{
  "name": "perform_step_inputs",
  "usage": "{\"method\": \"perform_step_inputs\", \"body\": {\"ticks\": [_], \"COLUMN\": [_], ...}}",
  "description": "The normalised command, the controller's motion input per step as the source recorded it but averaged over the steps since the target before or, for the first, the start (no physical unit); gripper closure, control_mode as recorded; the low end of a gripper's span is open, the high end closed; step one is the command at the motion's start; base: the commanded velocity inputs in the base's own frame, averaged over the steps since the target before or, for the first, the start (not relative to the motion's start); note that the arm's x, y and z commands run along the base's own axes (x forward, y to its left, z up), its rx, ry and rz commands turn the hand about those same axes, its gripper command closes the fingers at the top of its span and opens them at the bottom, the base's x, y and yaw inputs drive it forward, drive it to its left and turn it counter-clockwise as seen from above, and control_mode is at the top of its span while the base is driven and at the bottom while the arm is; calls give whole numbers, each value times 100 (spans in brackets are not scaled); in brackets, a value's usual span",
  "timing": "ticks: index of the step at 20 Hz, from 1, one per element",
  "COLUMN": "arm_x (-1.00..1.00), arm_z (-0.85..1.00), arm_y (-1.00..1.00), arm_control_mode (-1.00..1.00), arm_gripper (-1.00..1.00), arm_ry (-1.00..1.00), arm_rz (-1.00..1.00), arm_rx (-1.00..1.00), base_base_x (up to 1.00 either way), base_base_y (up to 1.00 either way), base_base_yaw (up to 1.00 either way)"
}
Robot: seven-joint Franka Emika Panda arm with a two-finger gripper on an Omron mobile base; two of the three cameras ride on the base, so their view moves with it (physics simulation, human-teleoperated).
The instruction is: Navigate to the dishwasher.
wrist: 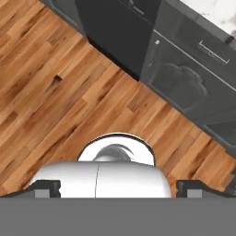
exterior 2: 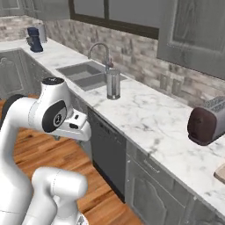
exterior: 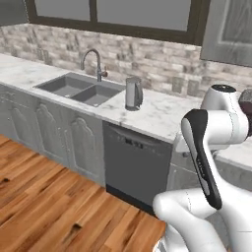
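Dishwasher [exterior: 135, 165] set under the marble counter [exterior: 162, 115], directly ahead of the base and slightly right of centre in the left base view; flat dark grey front, thin strip of markings along its top edge. Flanked on its left by carved light grey cabinet doors [exterior: 64, 135] beneath the sink [exterior: 81, 88], and on its right by another carved door [exterior 2: 154, 189]. Seen in the right base view as a narrow dark panel [exterior 2: 107, 151] just right of the arm's hand.

Faucet [exterior: 93, 61] stood behind the sink against the brick wall. Kettle [exterior: 133, 93] stood upright on the counter just right of the sink, above the dishwasher's left part. Toaster [exterior 2: 206, 121] sat farther right on the counter, well apart from the kettle. Blue coffee machine [exterior 2: 34, 39] stood at the far left end of the counter in the right base view.

Arm folded high over the base, with the hand pointed down at the wood floor [wrist: 55, 78]. Dishwasher front [wrist: 120, 32] lay across the top of the hand view, a carved door [wrist: 184, 78] beside it.

Gripper [wrist: 118, 189] shown as two dark tips at the lower corners of the hand view, far apart, with nothing between them.
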Motion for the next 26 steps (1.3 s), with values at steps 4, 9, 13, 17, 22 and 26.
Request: {"method": "perform_step_inputs", "body": {"ticks": [4,9,13,17,22,26], "arm_x": [0,0,0,0,0,0], "arm_z": [0,0,0,0,0,0], "arm_y": [0,0,0,0,0,0], "arm_control_mode": [100,100,100,100,100,100], "arm_gripper": [-100,-100,-100,-100,-100,-100], "arm_ry": [0,0,0,0,0,0], "arm_rz": [0,0,0,0,0,0], "arm_rx": [0,0,0,0,0,0], "base_base_x": [87,76,63,39,35,46], "base_base_y": [20,34,45,15,0,11], "base_base_yaw": [42,-4,-24,-41,-53,-52]}}
